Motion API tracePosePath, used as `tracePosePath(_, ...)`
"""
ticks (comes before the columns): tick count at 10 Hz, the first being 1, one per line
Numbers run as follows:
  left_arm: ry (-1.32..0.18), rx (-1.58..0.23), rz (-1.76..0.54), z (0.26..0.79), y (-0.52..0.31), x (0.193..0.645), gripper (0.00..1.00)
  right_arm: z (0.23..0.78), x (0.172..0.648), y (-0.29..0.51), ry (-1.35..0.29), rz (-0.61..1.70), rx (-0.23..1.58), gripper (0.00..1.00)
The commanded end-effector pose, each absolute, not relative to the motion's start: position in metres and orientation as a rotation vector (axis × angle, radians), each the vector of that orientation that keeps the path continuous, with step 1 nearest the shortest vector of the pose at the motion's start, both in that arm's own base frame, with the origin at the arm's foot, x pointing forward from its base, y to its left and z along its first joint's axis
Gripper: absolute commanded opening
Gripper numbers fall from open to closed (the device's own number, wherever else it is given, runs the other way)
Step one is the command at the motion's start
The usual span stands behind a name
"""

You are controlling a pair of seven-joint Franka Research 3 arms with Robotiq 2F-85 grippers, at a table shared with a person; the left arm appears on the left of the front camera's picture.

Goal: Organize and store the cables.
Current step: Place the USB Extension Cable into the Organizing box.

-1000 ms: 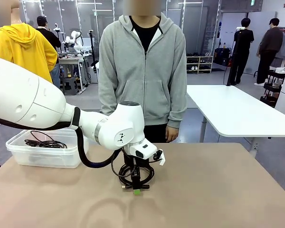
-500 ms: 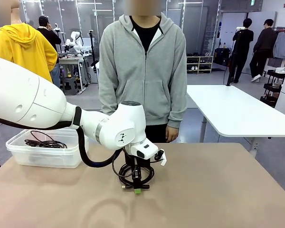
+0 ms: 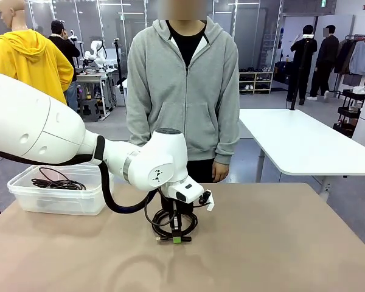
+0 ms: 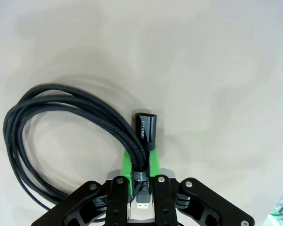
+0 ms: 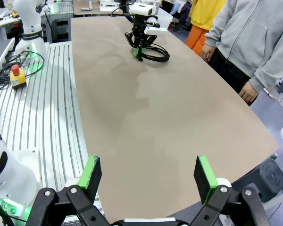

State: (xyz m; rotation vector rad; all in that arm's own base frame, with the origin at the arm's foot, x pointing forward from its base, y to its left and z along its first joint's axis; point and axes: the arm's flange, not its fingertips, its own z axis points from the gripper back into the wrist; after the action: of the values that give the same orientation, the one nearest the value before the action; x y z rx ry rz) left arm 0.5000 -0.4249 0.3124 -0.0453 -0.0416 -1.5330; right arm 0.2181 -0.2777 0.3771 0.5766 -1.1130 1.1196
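coiled black cable (image 3: 170, 220) is seen on the tan table (image 3: 280, 243) in the front view, near the middle and just ahead of the person in a grey hoodie (image 3: 182, 91). the left hand (image 3: 177, 238) is lowered onto the near edge of the coil, green pads at the table surface; from this side the grip itself is hard to make out. it is settled by the left wrist view: the strands of the cable (image 4: 61, 136) are pinched between the green pads (image 4: 126, 162), the hand closed on the bundle, with a metal plug tip lying between the fingers. a black plug housing (image 4: 147, 128) is seen just beyond the pads, and white lettering is printed along it, too small to be read with certainty.

a clear plastic bin (image 3: 58, 190) at the table's left, with a second black cable (image 3: 56, 180) lying inside, is given by the front view.

the right hand (image 5: 148, 176) is shown in the right wrist view, jaws spread wide and holding nothing, hanging past the table's edge; the gripped coil (image 5: 153, 52) is seen far across the table.
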Motion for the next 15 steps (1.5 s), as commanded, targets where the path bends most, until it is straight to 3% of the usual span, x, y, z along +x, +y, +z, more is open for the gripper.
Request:
tracePosePath(1, -0.026, -0.030, -1.515, 0.318, -0.431, 0.501, 0.00, 0.381, 0.217, -0.275, -1.126, 1.117, 0.567, 1.00)
tracePosePath(5, -0.014, -0.057, -1.585, 0.341, -0.437, 0.503, 0.00, 0.381, 0.217, -0.275, -1.126, 1.117, 0.567, 1.00)
tracePosePath(7, -0.038, 0.050, -1.646, 0.423, -0.438, 0.514, 0.00, 0.381, 0.217, -0.275, -1.126, 1.117, 0.567, 1.00)
tracePosePath(9, -0.045, 0.056, -1.694, 0.467, -0.434, 0.513, 0.00, 0.381, 0.217, -0.275, -1.126, 1.117, 0.567, 1.00)
tracePosePath(15, -0.090, 0.057, -1.679, 0.494, -0.432, 0.511, 0.00, 0.381, 0.217, -0.275, -1.126, 1.117, 0.567, 1.00)
